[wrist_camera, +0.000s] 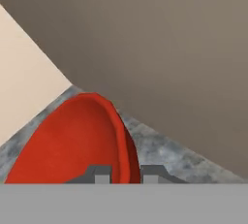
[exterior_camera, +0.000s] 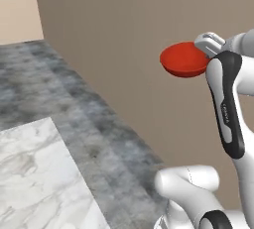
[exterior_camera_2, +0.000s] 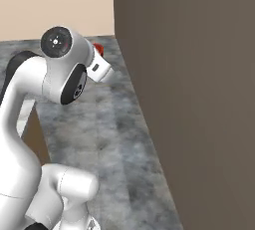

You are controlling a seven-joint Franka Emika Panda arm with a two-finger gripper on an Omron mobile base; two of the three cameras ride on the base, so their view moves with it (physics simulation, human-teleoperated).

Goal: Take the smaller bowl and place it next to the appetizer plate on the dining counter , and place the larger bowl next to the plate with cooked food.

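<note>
The arm [exterior_camera: 225,109] is glossy white with rounded, tubular links and black bands at the joints. In the left base view a long black strip with faint pale lettering runs down one link. In the right base view a round black joint cap [exterior_camera_2: 56,40] shows a ring of small screws. The tool [wrist_camera: 125,173] ends in small dark grey square-edged fingertips.

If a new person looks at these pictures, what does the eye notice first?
The glossy red bowl stands out, held high in the air by the gripper, whose fingers pinch its rim. Behind it rises a plain brown wall, and a white marble top lies at lower left.
</note>
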